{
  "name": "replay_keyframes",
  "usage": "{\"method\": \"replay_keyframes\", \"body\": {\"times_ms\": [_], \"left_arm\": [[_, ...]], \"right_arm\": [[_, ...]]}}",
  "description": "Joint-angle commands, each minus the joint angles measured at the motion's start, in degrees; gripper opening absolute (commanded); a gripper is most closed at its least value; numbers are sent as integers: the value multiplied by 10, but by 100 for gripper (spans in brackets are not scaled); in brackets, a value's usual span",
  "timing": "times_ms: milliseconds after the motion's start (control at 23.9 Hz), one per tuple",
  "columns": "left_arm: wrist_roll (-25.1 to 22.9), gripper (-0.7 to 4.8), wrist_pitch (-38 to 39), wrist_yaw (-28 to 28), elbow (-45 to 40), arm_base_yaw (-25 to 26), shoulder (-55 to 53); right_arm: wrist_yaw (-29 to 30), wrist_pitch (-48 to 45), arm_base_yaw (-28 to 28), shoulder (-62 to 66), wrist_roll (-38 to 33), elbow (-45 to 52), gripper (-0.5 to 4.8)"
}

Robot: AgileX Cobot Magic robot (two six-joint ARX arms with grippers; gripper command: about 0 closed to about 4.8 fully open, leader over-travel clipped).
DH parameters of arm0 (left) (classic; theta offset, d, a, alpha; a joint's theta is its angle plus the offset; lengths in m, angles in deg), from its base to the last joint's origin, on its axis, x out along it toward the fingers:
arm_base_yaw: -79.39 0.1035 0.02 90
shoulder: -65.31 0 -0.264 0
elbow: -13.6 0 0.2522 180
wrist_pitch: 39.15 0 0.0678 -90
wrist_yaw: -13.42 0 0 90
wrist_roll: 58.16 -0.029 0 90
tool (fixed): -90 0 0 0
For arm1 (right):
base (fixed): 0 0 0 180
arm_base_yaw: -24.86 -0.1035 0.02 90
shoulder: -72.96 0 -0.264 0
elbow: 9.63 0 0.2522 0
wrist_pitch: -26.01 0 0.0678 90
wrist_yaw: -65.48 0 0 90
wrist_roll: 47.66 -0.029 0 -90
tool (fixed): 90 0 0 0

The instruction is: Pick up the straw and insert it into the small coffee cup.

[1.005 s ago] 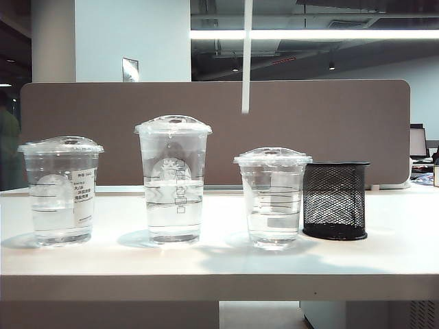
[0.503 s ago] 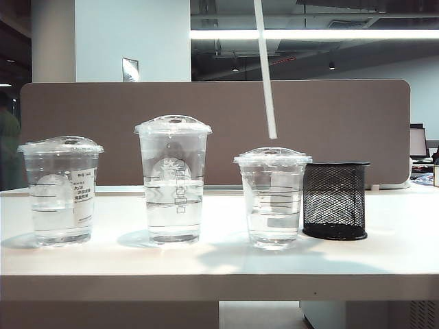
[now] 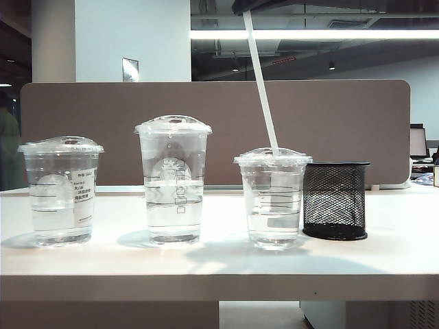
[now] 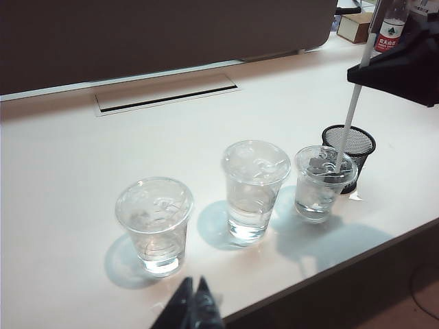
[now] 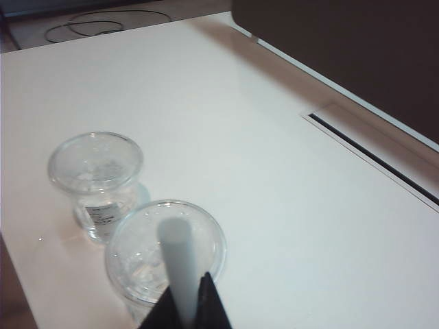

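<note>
Exterior view shows a white table point(image 3: 206, 264) before a brown partition point(image 3: 103, 130) in an office. At top centre the right gripper point(image 3: 248, 7), fingers clamped on the straw point(image 3: 260, 82), holds it slanted, its lower tip meeting the small coffee cup's point(image 3: 273, 199) lid. A mesh pot point(image 3: 336, 200) stands just right; two bigger cups point(image 3: 173, 179) stand left. Low in the left wrist view, the left gripper point(image 4: 192, 307) hovers pinched together, empty.
</note>
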Motion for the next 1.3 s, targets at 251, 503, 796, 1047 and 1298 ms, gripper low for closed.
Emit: {"method": "replay_keyframes", "body": {"times_ms": [251, 503, 796, 1047, 1298], "left_arm": [[-2, -4, -10, 2, 1, 1, 0], [-2, -4, -14, 1, 1, 1, 0], [-2, -4, -14, 1, 1, 1, 0], [-2, -4, -14, 1, 1, 1, 0], [-2, -4, -17, 0, 1, 1, 0]], "right_arm": [[13, -8, -10, 2, -19, 0, 26], [21, -28, -22, 2, -39, 0, 26], [5, -5, -24, 7, -39, 0, 25], [-2, -15, -21, 31, -30, 12, 26], [-6, -85, -21, 56, -33, 68, 373]]}}
